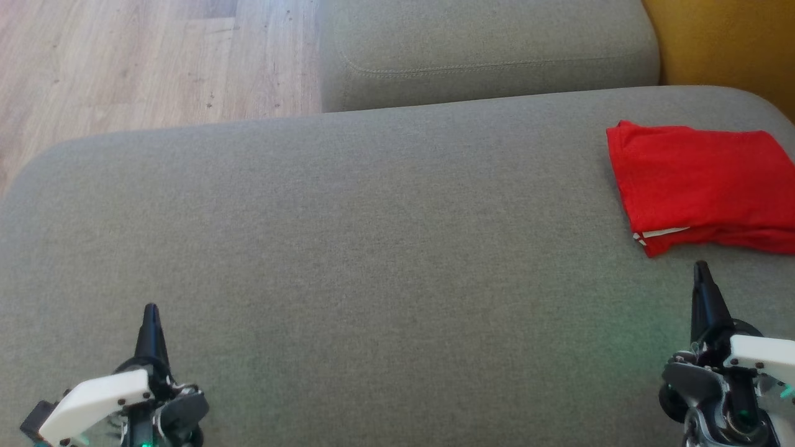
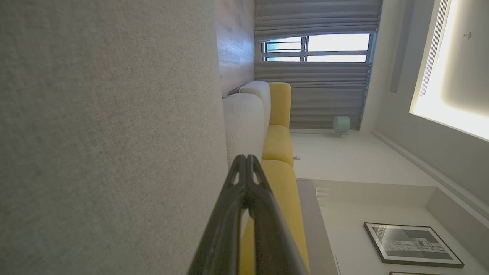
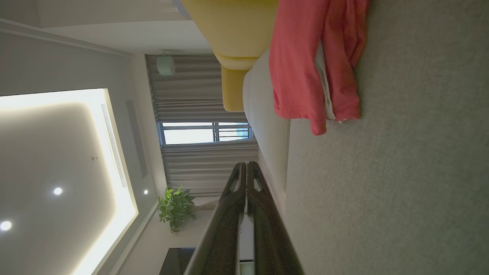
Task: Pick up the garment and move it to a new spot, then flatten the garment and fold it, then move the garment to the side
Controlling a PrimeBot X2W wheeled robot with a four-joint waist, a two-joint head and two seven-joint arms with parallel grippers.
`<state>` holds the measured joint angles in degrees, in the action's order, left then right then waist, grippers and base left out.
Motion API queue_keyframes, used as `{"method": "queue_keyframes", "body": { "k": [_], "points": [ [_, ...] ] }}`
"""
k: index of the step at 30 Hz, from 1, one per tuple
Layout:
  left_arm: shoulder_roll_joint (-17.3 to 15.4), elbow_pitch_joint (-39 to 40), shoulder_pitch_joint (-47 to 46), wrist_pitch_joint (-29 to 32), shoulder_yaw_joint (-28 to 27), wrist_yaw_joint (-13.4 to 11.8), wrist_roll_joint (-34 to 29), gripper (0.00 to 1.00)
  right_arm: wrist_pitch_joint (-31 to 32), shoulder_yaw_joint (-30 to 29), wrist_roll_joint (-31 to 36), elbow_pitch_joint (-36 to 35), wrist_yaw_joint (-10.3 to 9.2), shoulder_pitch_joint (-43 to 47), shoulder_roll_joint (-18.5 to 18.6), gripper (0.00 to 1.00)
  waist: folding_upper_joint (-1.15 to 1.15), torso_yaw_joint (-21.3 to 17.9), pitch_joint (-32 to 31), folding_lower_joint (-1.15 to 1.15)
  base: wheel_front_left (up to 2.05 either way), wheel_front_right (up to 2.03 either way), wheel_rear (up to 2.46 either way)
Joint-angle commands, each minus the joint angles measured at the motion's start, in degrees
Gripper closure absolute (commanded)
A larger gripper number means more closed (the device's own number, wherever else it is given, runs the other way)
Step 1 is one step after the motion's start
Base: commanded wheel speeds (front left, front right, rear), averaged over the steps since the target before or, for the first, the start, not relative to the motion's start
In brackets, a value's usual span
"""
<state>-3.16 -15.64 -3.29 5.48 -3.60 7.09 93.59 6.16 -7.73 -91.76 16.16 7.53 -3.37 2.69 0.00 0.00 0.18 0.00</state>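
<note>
A red garment [image 1: 702, 183] lies folded in a neat rectangle at the right side of the grey sofa cushion [image 1: 372, 248], a white edge showing at its near corner. The right wrist view shows the same garment [image 3: 305, 65] ahead of the fingers. My right gripper [image 1: 702, 268] is shut with nothing in it and hangs just short of the garment's near edge, apart from it. Far from the garment, at the lower left, my left gripper [image 1: 151, 308] is shut and holds nothing. In the left wrist view its fingertips [image 2: 246, 158] meet with the yellow sofa beyond.
A second grey cushion [image 1: 484, 49] stands behind the first. Wooden floor [image 1: 149, 62] shows at the upper left and a yellow sofa part [image 1: 726, 43] at the upper right. The cushion's rounded edge runs along the left.
</note>
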Motion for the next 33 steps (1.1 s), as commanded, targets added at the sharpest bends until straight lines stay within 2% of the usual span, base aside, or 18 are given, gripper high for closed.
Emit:
{"method": "queue_keyframes", "body": {
  "k": [1,33],
  "points": [
    [-0.4,1.6,-2.8,0.3,-2.0,0.4,-0.7,1.0,0.3,1.2,-0.4,-2.1,-0.04,-2.8,0.2,1.0,0.0,0.0,0.0,0.0,0.0,0.0,0.0],
    [-0.2,1.6,-2.8,0.5,-2.3,0.4,-0.9,1.0,0.3,1.2,-0.4,-2.1,-0.04,-2.8,0.2,1.0,0.0,0.0,0.0,0.0,0.0,0.0,0.0]
  ]
}}
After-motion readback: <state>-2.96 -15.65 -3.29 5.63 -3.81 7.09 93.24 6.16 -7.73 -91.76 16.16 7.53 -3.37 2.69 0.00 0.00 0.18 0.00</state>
